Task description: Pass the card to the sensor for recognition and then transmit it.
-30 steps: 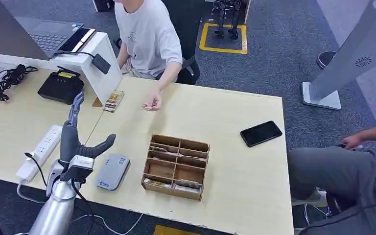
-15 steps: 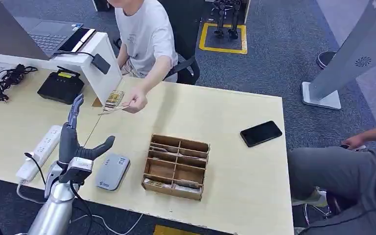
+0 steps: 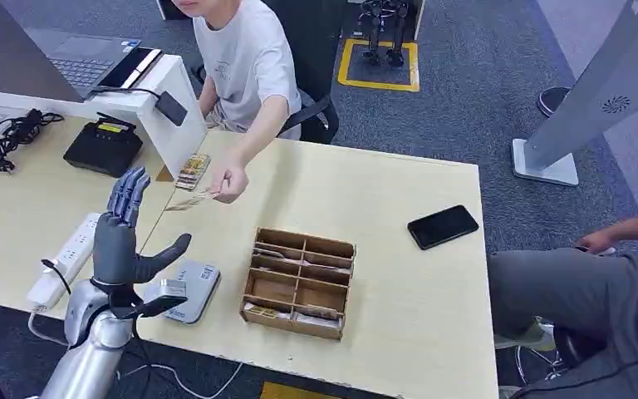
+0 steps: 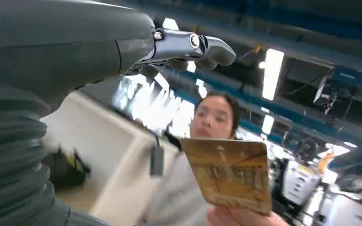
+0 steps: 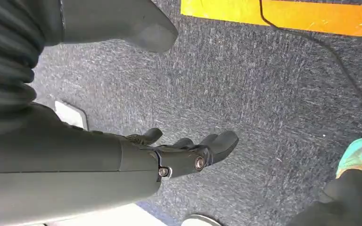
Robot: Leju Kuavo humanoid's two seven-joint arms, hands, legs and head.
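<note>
Since half a second ago the left hand [image 3: 125, 241] has turned above the table [image 3: 399, 283], palm upright, while the person's hand [image 3: 229, 183] brings the card [image 3: 184, 200] closer. Card and robot hand are near but apart. Its fingers [image 3: 130, 195] stand wide, thumb out toward the sensor [image 3: 191, 291], holding nothing. To take it well, wait until the card's edge sits between thumb and fingers, then pinch flat. The right hand [image 5: 188, 153] hangs over the floor, fingers loosely curled, empty.
</note>
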